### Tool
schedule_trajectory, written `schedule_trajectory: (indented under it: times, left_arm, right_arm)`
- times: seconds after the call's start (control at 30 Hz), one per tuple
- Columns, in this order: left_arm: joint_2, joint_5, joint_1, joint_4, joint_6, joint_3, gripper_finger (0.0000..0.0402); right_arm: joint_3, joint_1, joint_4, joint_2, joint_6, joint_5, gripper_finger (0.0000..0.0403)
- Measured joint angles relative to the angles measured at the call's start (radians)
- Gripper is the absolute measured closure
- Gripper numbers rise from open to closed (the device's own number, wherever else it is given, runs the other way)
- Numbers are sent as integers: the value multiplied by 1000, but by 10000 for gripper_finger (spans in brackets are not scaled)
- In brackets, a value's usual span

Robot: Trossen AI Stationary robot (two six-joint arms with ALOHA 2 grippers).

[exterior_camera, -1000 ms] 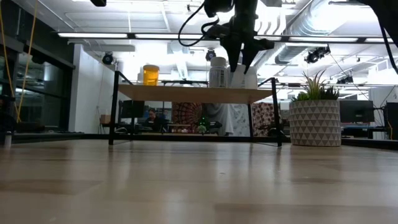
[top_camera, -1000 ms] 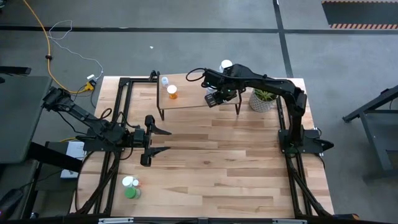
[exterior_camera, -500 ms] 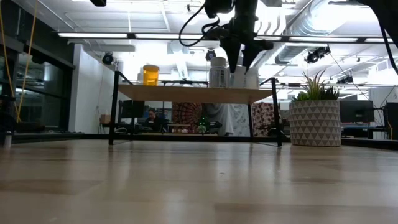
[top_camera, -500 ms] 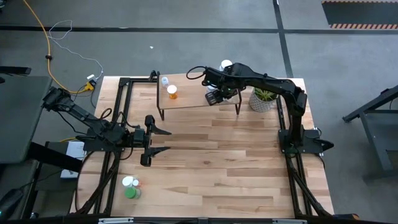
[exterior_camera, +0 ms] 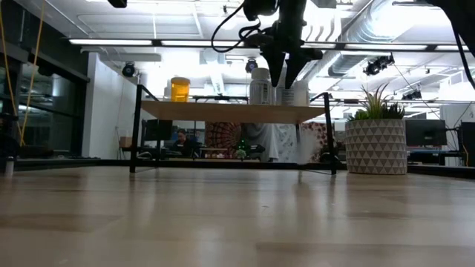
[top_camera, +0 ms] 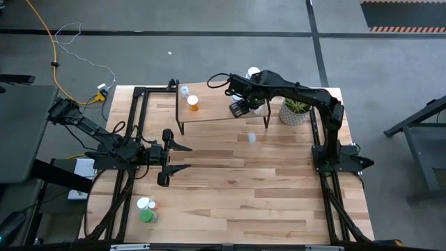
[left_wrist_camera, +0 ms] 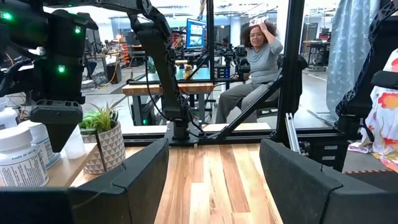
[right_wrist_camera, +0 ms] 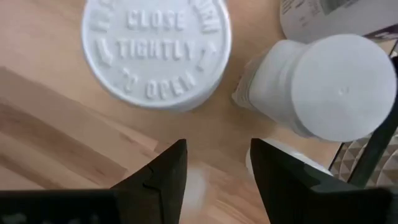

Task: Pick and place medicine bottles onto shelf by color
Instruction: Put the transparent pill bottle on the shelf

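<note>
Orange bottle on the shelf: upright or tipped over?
Upright. The low view shows the orange bottle standing on the shelf with its cap on top; the high view shows its round cap facing up.

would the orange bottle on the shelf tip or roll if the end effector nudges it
The orange bottle stands upright on the shelf, taller than wide, so a high nudge would probably tip it. Its round body would then likely roll, perhaps off the edge. It looks like smooth plastic, probably light, possibly slippery.
</note>
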Motion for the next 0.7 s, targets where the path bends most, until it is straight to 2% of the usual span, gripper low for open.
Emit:
schedule_trajectory:
  times: [0.2, 0.3, 0.43, 0.6, 0.7]
  left_arm:
    - [0, 0, 0, -1, 0, 0, 159]
    - [0, 0, 0, -5, -3, 0, 159]
    - [0, 3, 0, -7, -26, 0, 159]
    - [0, 35, 0, -8, -44, 0, 159]
    - [0, 36, 0, -7, -44, 0, 159]
  right_arm:
    - [46, 38, -83, -1, -78, -82, 235]
    - [63, 109, -138, -3, -88, -68, 235]
    - [48, 234, -186, -10, -82, 8, 235]
    - [-92, 356, -181, -34, -37, -1, 235]
    - [-259, 397, -148, -82, 34, 14, 235]
